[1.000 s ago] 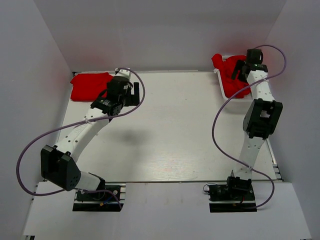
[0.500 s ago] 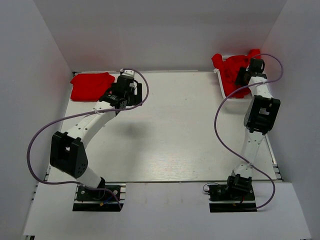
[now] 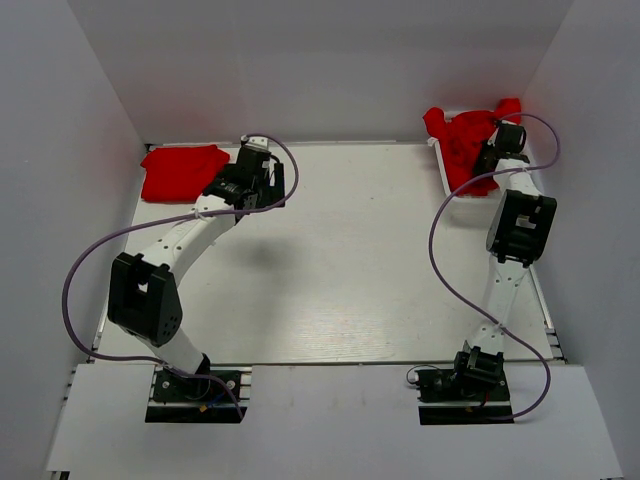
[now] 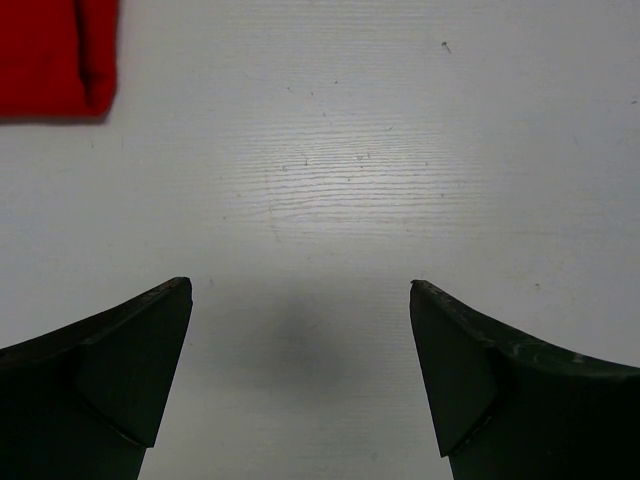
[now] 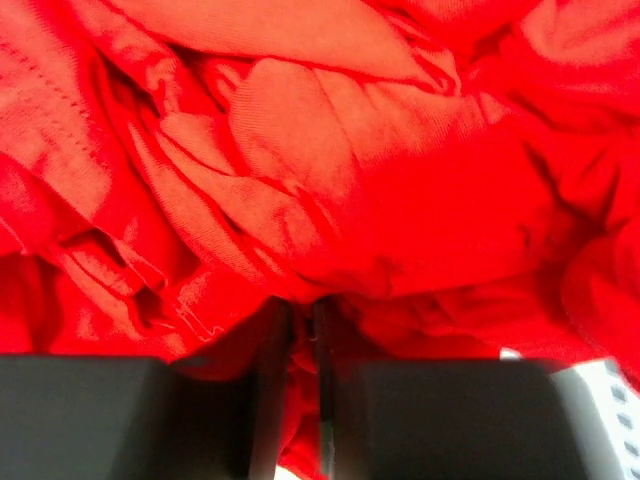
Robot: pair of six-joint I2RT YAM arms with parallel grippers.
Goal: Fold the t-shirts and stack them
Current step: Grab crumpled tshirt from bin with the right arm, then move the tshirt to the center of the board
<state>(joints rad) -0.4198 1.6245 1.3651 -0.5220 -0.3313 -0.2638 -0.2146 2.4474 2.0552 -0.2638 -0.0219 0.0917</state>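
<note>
T-shirts: a fresh one gets pinched in the basket

T-shirts, crumpled [image 3: 460, 145], lie heaped in the white mesh basket [image 3: 441, 168] at the far right corner of the counter [image 3: 350, 270]. They are bright red and plain, soft cloth all ridges and creases, with a stitched hem showing in the wrist view. A second ago the right gripper [image 5: 300, 335] hung over the heap. It has since reached down into the heap, and a flap of red now stands up over the basket's far right edge where none showed before. Its fingers are pressed together with a fold of the cloth caught between them. My guess is that it is taking the next shirt to pull out and spread, so the folding of this one has yet to begin.

Across at the far left lies the folded t-shirt [image 3: 183, 170], a flat, tidy red rectangle, the one finished piece I can see. The left gripper [image 4: 300, 290] sits just to its right over bare counter, fingers wide apart and holding nothing. Over the last second that arm has swung its elbow to the right and settled a little farther out, seemingly done with that shirt.
</note>
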